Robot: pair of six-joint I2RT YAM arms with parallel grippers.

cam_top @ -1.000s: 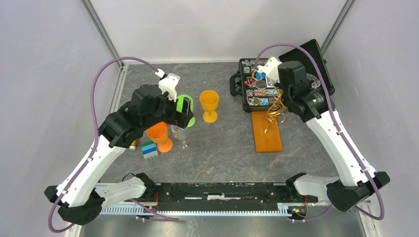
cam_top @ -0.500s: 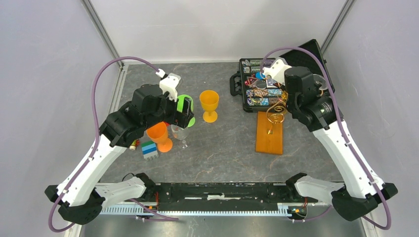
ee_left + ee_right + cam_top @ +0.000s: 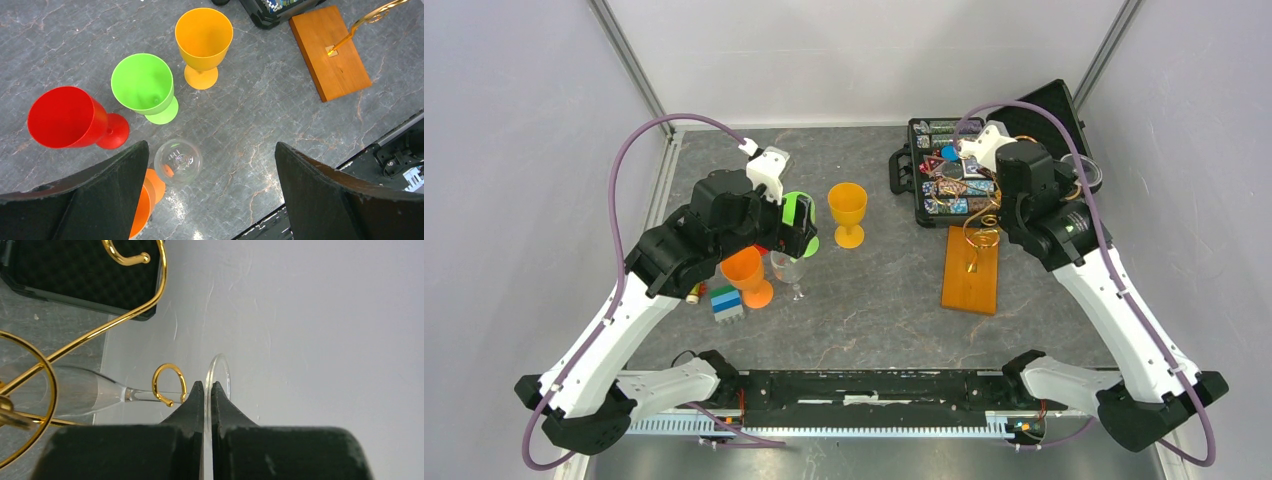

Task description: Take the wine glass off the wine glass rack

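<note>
My right gripper is shut on the round foot of a clear wine glass, which lies sideways. Its stem passes through a gold hook of the wine glass rack, and its bowl points left. From above, the rack's gold wire rises from its orange-brown wooden base, with the right arm's wrist just right of it. My left gripper hangs open over the table on the left. A second clear glass stands by its left finger.
Red, green, yellow and orange plastic goblets stand around the left gripper. A small block stack sits near them. An open black case of small items lies behind the rack, close to the right wall.
The right arm has swung right toward the wall with the glass foot in its grip, and the rack's base has turned slightly. The left arm has not moved.
</note>
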